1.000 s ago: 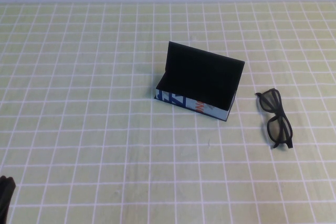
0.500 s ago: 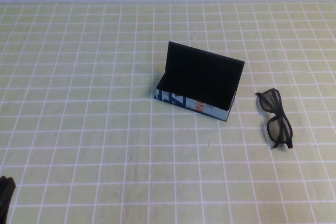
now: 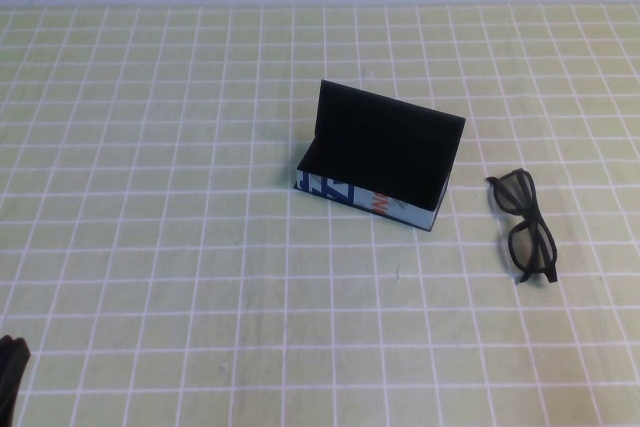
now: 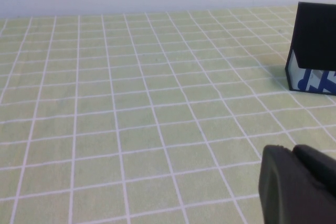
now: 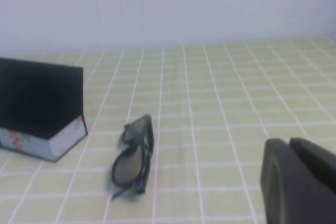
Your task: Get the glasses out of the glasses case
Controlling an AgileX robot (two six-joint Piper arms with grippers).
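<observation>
Glasses out; right gripper cropped

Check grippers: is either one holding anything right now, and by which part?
Nothing held. The glasses lie on the table beside the open glasses case. Right gripper is shut and empty; left gripper is parked at the near-left table edge.

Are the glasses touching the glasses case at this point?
Apart. The high view shows a strip of bare tablecloth between the glasses and the open glasses case; the right wrist view shows the same gap. The left gripper and the right gripper sit clear of both.
</observation>
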